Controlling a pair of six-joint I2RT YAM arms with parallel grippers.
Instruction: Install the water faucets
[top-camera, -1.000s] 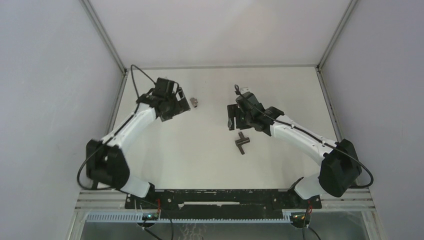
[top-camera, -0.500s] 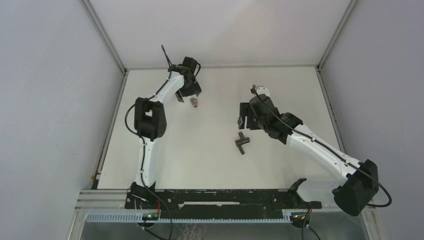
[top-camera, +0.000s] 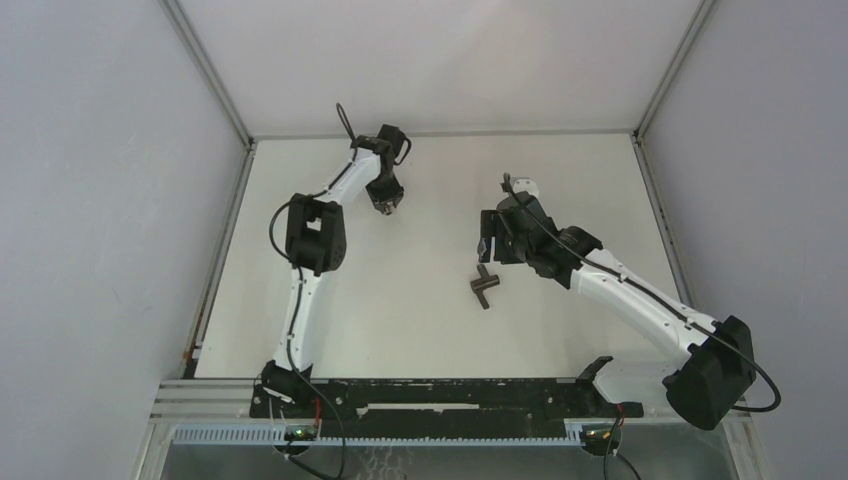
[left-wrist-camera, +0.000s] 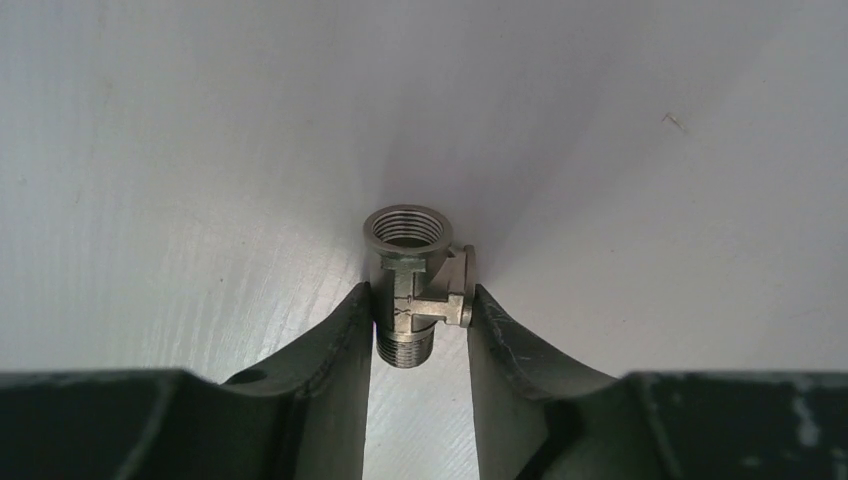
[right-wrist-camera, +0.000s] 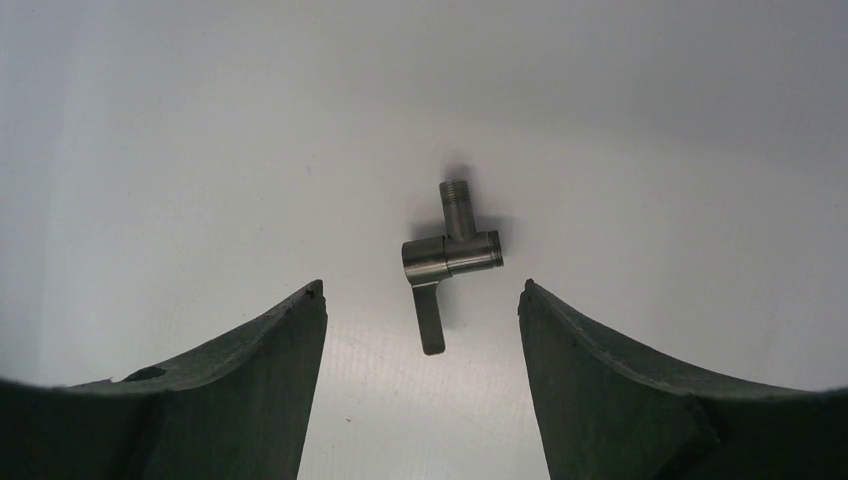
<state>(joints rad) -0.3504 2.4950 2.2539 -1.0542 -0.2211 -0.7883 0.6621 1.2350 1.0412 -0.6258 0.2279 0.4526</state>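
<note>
The water faucets lie as two separate pieces on the white table. One is a small silvery fitting (left-wrist-camera: 412, 272) with a threaded end. My left gripper (left-wrist-camera: 419, 291) is shut on it, both fingers pressing its sides, left of the table's middle where the left gripper (top-camera: 386, 203) covers it from above. The other is a dark T-shaped tap (right-wrist-camera: 451, 250) with a thin lever, lying flat near the table's middle (top-camera: 483, 285). My right gripper (right-wrist-camera: 421, 287) is open just short of the tap, the lever pointing into its gap. Seen from above, the right gripper (top-camera: 485, 240) hangs just beyond it.
The table (top-camera: 420, 330) is a white sheet, walled by pale panels on the left, back and right. A black rail (top-camera: 440, 395) with both arm bases runs along the near edge. The left arm stretches far out toward the back wall.
The left arm has swung out and reached to the fitting, and its jaws have shut onto it. The right arm has shifted and its gripper has edged to the right and slightly up, staying open.
</note>
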